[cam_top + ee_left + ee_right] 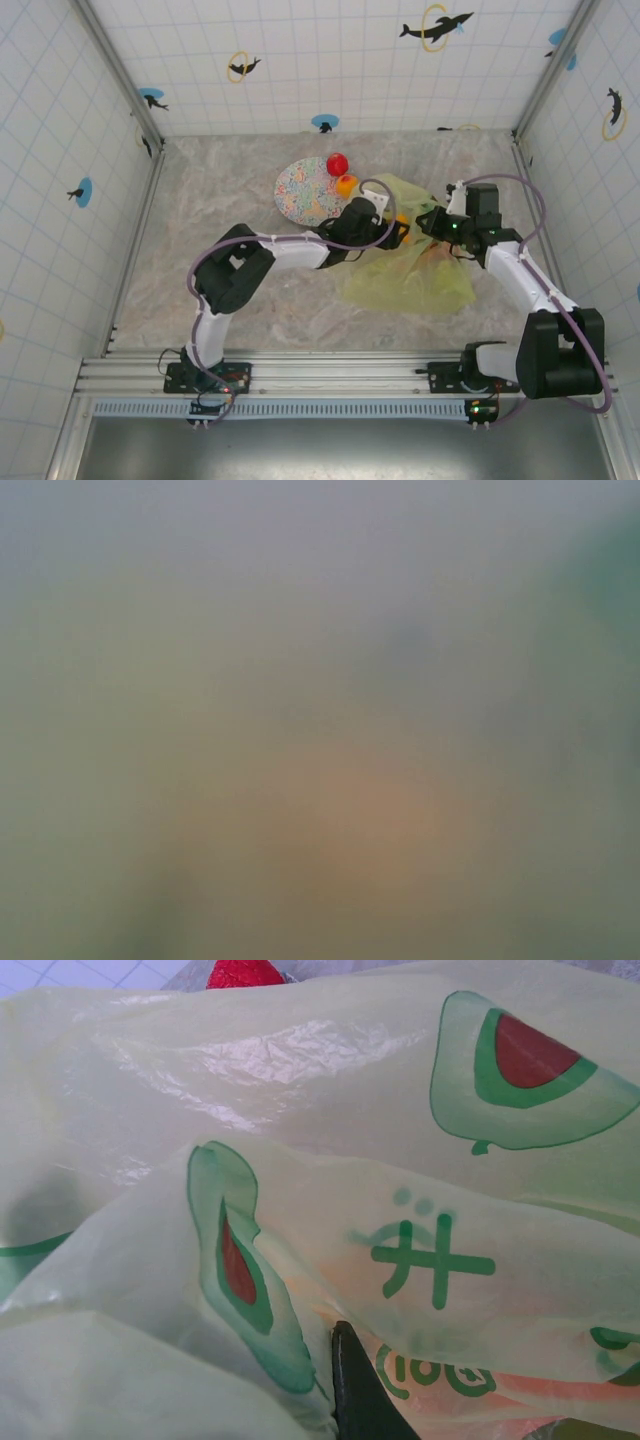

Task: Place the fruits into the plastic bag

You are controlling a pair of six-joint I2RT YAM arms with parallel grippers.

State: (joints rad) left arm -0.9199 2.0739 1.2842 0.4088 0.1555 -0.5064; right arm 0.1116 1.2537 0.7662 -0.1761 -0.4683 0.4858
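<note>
the big crinkly yellow-green plastic bag (415, 275) lies crumpled on the grey marble-look table (220, 200), near the middle and a bit to the right. it has green and red fruit pictures printed on it (300, 1080). a round red toy fruit (338, 163) sits outside the bag, at the far edge of the round plate with many colours (305, 195). a small orange toy fruit (346, 184) sits just beside the plate, between the red one and the bag.

the left gripper (398, 234) is at the bag's far left side, right by the plastic. the left wrist view is all blurry, but the gripper is open. the right gripper (432, 224) is at the bag's far right edge, clenched on a fold of the thin plastic. one dark finger (355, 1390) pokes up among the folds.
</note>
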